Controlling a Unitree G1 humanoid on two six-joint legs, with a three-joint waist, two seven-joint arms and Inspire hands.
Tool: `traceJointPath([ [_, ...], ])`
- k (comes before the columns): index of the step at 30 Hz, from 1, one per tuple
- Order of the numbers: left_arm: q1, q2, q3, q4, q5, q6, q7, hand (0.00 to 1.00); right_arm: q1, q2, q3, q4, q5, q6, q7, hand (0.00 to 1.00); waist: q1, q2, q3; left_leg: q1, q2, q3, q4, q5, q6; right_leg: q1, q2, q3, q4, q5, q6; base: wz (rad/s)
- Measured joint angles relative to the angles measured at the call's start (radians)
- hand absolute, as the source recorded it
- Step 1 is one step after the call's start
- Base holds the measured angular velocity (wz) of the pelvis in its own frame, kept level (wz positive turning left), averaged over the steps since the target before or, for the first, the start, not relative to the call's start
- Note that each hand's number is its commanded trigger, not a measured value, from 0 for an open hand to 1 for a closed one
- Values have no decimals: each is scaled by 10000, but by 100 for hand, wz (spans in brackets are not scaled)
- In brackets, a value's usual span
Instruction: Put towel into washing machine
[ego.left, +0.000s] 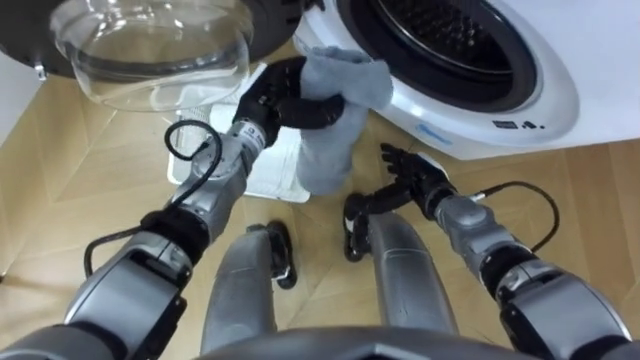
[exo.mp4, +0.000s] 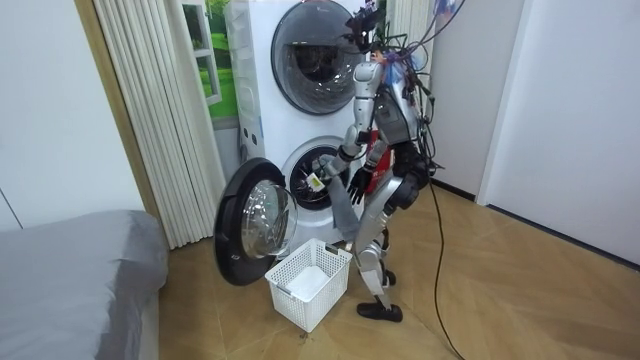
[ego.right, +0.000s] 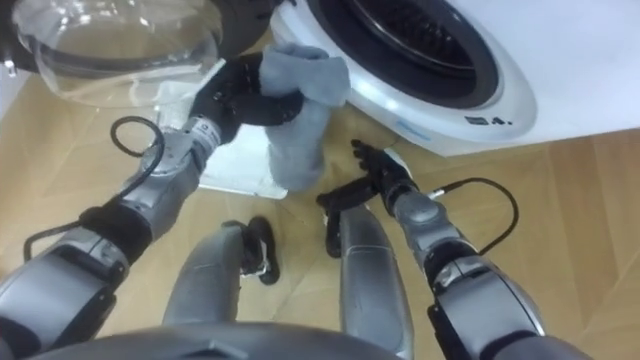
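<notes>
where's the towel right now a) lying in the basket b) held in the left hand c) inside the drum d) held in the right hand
b: the left hand has its fingers curled round the grey towel, which hangs outside the washer, while the right hand is open and holds nothing.

My two head eyes look steeply down, from close by, at the front of the washing machine (ego.left: 545, 95) and my arms. The room camera stands some metres off, sideways, and shares this same machine front.
</notes>
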Motion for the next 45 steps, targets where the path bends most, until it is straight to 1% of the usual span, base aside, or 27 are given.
traceJointPath([
  [1, 69, -5, 0, -50, -176, 40, -190, 100, 46, -7, -77, -80, -76, 3, 52, 0, 1, 13, -11, 60, -3, 1, -78, 38, 6, 70, 10, -5, -107, 52, 9, -3],
  [2, 158, -34, -2, -95, -502, 133, -566, 100, 174, -28, -207, -339, -243, 0, 105, 0, 11, 31, -39, 122, -12, -6, -247, 136, 18, 164, 29, -7, -335, 189, 32, 0],
  [3, 203, -20, -7, -139, -876, 286, -876, 100, 206, 24, -352, -478, -435, 3, 112, 0, 12, 30, -39, 150, -32, -9, -413, 246, 36, 205, 34, -27, -516, 311, 34, 0],
  [4, 209, -24, -8, -139, -1041, 362, -1001, 100, 228, 35, -391, -557, -517, 4, 109, 0, 6, 31, -39, 146, -37, -9, -459, 284, 46, 213, 33, -54, -589, 352, 37, 0],
  [6, 215, -15, -20, -143, -1522, 685, -1364, 100, 288, 118, -544, -649, -645, 13, 102, 0, 23, 31, -39, 141, -49, -13, -567, 375, 47, 233, 34, -95, -722, 445, 27, 2],
  [10, 226, 8, -30, -142, -2237, 903, -1722, 100, 273, 133, -562, -593, -617, 71, 106, 0, 27, 31, -38, 131, -44, -77, -612, 406, 15, 279, 63, -120, -826, 492, 10, 2],
  [13, 227, -3, -42, -116, -2760, 1123, -2055, 100, 282, 154, -611, -596, -640, 257, 91, 0, 27, 31, -37, 136, -36, -81, -675, 431, 4, 281, 73, -138, -885, 504, -9, 0],
  [16, 241, -13, -40, -39, -2956, 1477, -2424, 100, 286, 182, -615, -596, -639, 564, 90, 0, 31, 32, -34, 199, -10, -60, -734, 441, -14, 350, 109, -142, -974, 523, -28, 0],
  [17, 242, -16, -48, -37, -3028, 1626, -2535, 100, 256, 182, -614, -604, -639, 683, 82, 15, 34, 36, -31, 200, -8, -58, -745, 441, -14, 350, 113, -162, -987, 523, -28, 0],
  [18, 261, -31, -49, -37, -3112, 1797, -2602, 100, 251, 182, -615, -635, -635, 822, 80, 65, 42, 36, -30, 202, -14, -43, -753, 440, -14, 348, 114, -174, -994, 522, -28, 0],
  [19, 276, -44, -46, -38, -3114, 1865, -2633, 100, 250, 182, -615, -646, -635, 886, 78, 100, 52, 36, -30, 202, -15, -41, -758, 440, -14, 348, 118, -174, -1002, 521, -27, 0],
  [21, 327, -106, -58, -46, -3397, 2192, -2640, 100, 212, 185, -614, -676, -654, 1169, 57, 100, 85, 36, -30, 200, -14, -14, -777, 439, -14, 328, 112, -173, -999, 518, -26, 0],
  [23, 362, -162, -72, -46, -3744, 2373, -2640, 100, 150, 193, -616, -675, -645, 1312, -44, 100, 86, 36, -30, 202, -13, -16, -804, 440, -14, 303, 101, -158, -993, 517, -25, 0],
  [24, 374, -200, -59, -46, -3957, 2456, -2640, 100, 138, 270, -638, -676, -646, 1328, -151, 100, 88, 38, -30, 203, -14, -20, -798, 440, -14, 297, 109, -140, -985, 518, -25, 0],
  [25, 374, -214, -50, -46, -4070, 2465, -2639, 100, 137, 262, -697, -676, -646, 1330, -196, 100, 75, 39, -29, 203, -14, -17, -797, 440, -14, 294, 110, -135, -981, 518, -25, -3],
  [27, 370, -248, -17, -112, -4575, 2461, -2635, 100, 134, 412, -898, -697, -765, 1359, -350, 100, 29, 47, -26, 198, -2, -6, -795, 440, -15, 290, 131, -71, -985, 518, -25, 0],
  [30, 367, -319, -14, -259, -5108, 2434, -2624, 100, 89, 460, -915, -728, -828, 1330, -413, 100, 54, 76, -22, 191, 17, -12, -790, 437, -18, 281, 144, -59, -991, 519, -26, 0],
  [32, 366, -374, 44, -275, -5298, 2403, -2612, 100, 79, 488, -913, -800, -828, 1257, -502, 100, 58, 81, -22, 178, 16, -16, -785, 436, -22, 264, 151, -55, -988, 519, -28, 0],
  [37, 331, -387, 184, -465, -5324, 2357, -2435, 100, 76, 488, -921, -834, -866, 1159, -612, 100, 50, 106, -34, 189, 17, -15, -791, 436, -23, 274, 160, -42, -996, 520, -28, 0],
  [38, 325, -386, 196, -465, -5324, 2355, -2424, 53, 78, 487, -921, -834, -867, 1157, -634, 100, 52, 106, -35, 194, 5, -14, -794, 436, -23, 278, 161, -40, -998, 520, -28, 0],
  [39, 326, -386, 199, -465, -5324, 2355, -2410, 0, 84, 483, -922, -834, -856, 1155, -676, 100, 65, 106, -34, 198, -8, -14, -800, 437, -24, 278, 156, -89, -993, 520, -28, 0],
  [43, 340, -387, 199, -464, -5391, 2360, -2292, 0, 126, 476, -932, -823, -852, 1166, -688, 100, 92, 107, -33, 198, -13, -15, -804, 437, -25, 275, 152, -102, -992, 519, -29, 0],
  [45, 399, -389, 192, -463, -5704, 2368, -2233, 0, 179, 438, -909, -825, -850, 1174, -763, 100, 158, 112, -35, 207, -10, 5, -805, 437, -26, 274, 157, -86, -983, 517, -32, 0],
])
